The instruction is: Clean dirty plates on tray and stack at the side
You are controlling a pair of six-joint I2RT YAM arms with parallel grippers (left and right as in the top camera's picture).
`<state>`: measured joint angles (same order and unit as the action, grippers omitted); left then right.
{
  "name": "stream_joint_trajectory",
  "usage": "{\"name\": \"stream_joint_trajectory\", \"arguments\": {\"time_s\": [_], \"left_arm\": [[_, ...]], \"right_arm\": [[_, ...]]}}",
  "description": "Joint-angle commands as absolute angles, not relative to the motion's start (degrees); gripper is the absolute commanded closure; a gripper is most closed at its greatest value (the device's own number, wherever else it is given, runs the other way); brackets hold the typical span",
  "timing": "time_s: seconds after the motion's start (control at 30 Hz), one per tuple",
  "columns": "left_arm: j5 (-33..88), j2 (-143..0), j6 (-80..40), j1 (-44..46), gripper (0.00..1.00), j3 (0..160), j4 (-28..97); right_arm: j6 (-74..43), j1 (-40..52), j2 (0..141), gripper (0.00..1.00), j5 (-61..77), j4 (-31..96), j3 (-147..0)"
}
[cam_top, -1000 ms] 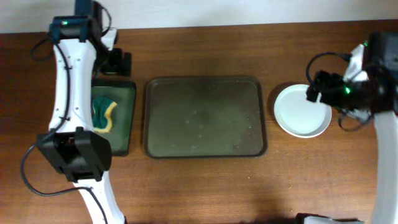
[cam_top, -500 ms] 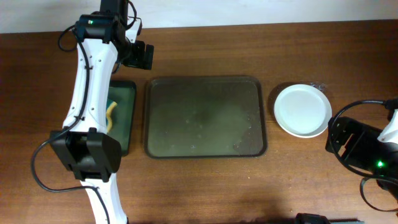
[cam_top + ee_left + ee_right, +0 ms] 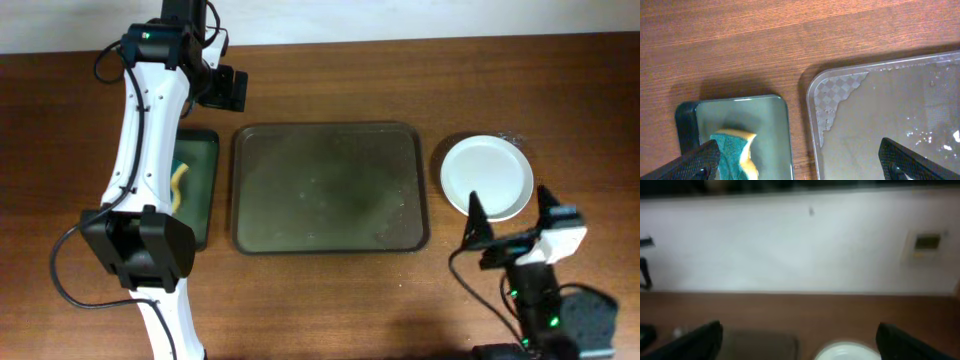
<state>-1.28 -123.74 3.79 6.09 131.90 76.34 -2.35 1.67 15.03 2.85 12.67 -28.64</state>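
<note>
The olive-brown tray [image 3: 330, 188] lies mid-table with only droplets and smears on it. White plates [image 3: 487, 177] sit to its right on the table; they look like one disc from above, so I cannot tell how many are stacked. My left gripper [image 3: 225, 90] hovers open and empty over the tray's back left corner [image 3: 840, 90]. My right gripper [image 3: 511, 222] is open and empty just in front of the plates. Its blurred wrist view shows a plate rim [image 3: 847, 352] between the fingers [image 3: 800, 350].
A smaller dark green tray [image 3: 200, 160] lies left of the big tray and holds a green and yellow sponge [image 3: 178, 187]. Both show in the left wrist view: the small tray [image 3: 735, 115] and the sponge [image 3: 732, 150]. A white wall runs behind the table.
My right arm drew back from the plates to the front right, and its gripper now points toward the back wall. My left arm swung from the far left to the tray's back left corner, then held.
</note>
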Motion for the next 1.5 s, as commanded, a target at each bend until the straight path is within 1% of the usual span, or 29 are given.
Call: {"name": "stream_joint_trajectory", "arguments": {"time_s": [0.0, 0.07, 0.2, 0.4, 0.53, 0.67, 1.47], "left_arm": [[-0.84, -123.52, 3.46, 5.96, 0.01, 132.07, 76.31], [-0.82, -123.52, 3.46, 5.96, 0.0, 132.07, 76.31], [-0.84, -123.52, 3.46, 5.96, 0.01, 132.07, 76.31], [-0.82, -123.52, 3.46, 5.96, 0.01, 132.07, 76.31], [-0.84, -123.52, 3.46, 5.96, 0.01, 132.07, 76.31], [-0.84, -123.52, 3.46, 5.98, 0.01, 132.07, 76.31], [-0.84, -122.76, 3.46, 6.33, 0.01, 132.05, 76.31]], "right_arm": [[-1.72, 2.94, 8.88, 0.02, 2.33, 4.25, -17.74], [-1.72, 3.55, 6.11, 0.02, 2.33, 0.64, -12.58], [-1.69, 3.79, 4.25, 0.02, 2.28, 0.03, -8.97], [-1.72, 3.79, 1.32, 0.02, 2.31, -8.82, -1.21], [-1.69, 3.79, 0.19, 0.02, 0.75, -6.68, -0.32], [-2.81, 3.79, 0.19, 0.02, 0.75, 4.62, -0.32], [-2.81, 3.79, 0.21, 0.02, 0.8, 4.54, -0.32]]}}
